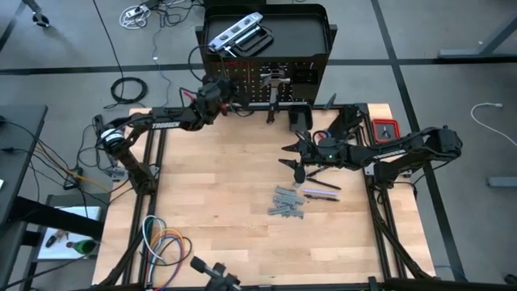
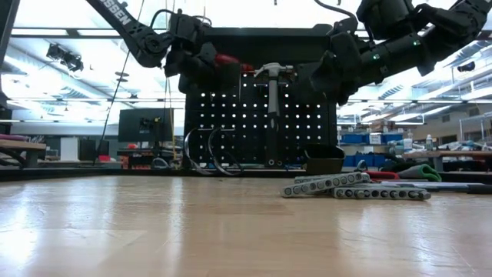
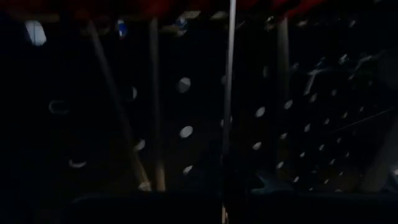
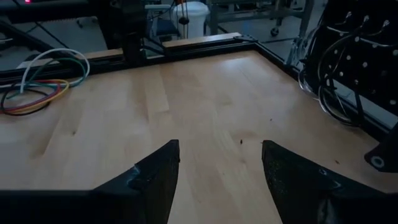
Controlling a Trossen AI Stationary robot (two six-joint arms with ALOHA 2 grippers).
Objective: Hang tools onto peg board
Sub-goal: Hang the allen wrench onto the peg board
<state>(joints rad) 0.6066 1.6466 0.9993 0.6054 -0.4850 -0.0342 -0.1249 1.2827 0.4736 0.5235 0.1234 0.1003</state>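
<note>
My left gripper (image 1: 229,87) is pressed to the peg board (image 2: 296,123), shut next to red-handled pliers (image 2: 224,60) beside a hung hammer (image 2: 272,77). My right gripper (image 4: 219,167) hovers released over the table (image 1: 226,178); perforated beams (image 1: 287,205) lie just below it.

The table (image 1: 226,178) is pale wood in planks, smooth with a soft sheen. The peg board (image 2: 231,115) is matt black metal, punched with holes. The hammer (image 2: 272,77) on it has a bright, polished steel head and shaft. The perforated beams are dull grey. The right gripper's fingers (image 4: 298,180) look like matt black plastic.
</note>
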